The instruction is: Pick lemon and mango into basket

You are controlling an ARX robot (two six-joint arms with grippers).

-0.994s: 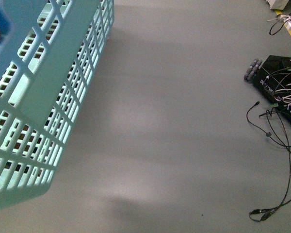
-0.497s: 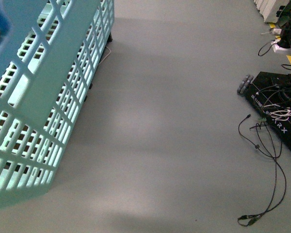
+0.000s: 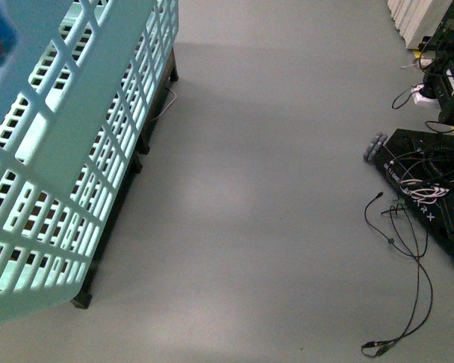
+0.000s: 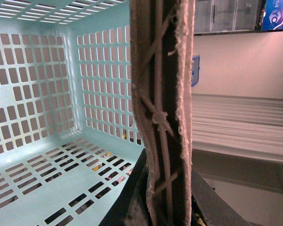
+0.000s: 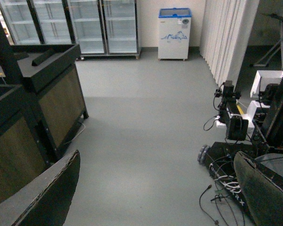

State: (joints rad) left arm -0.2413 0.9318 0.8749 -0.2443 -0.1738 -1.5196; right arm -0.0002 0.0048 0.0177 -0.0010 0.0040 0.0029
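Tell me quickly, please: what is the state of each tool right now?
Left tool: closed on the handle of the basket.
Right tool: open, holding nothing.

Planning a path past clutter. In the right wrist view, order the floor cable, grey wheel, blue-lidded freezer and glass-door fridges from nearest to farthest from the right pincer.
From the right pincer:
1. Floor cable, lying closest on the floor.
2. Grey wheel, just beyond the cable.
3. Blue-lidded freezer and glass-door fridges, both against the far wall: too close to call.
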